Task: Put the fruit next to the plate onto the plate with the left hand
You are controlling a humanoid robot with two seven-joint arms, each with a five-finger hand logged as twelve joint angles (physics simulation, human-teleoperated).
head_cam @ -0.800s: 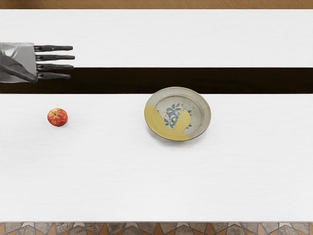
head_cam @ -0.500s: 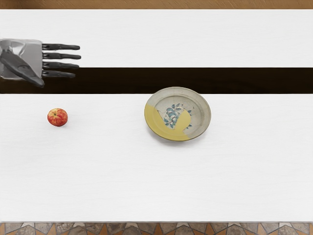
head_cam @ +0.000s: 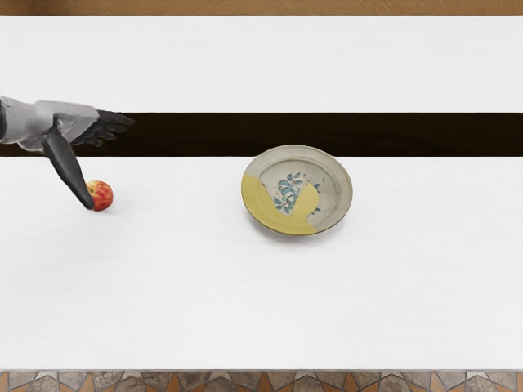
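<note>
**Hand turns toward the apple**

Head view: left hand [head_cam: 72, 129] enters from the nine o'clock edge and hangs at about eleven o'clock of the apple [head_cam: 102, 196]; half a second ago it lay flat with four fingers stretched straight toward three o'clock, and now it has rolled, the fingers bunched and angled while the thumb [head_cam: 72, 173] reaches down toward five o'clock; its tip overlaps the apple's nine o'clock side, though real contact cannot be told; the hand is spread wide and grips nothing. The apple sits where it did on the white tabletop [head_cam: 245, 286], well apart from the plate [head_cam: 328, 167], at the plate's nine o'clock; the plate holds no fruit. Judged from this, the reach is giving way to the grasp; closing round the fruit comes next, then the carry toward three o'clock.
</note>
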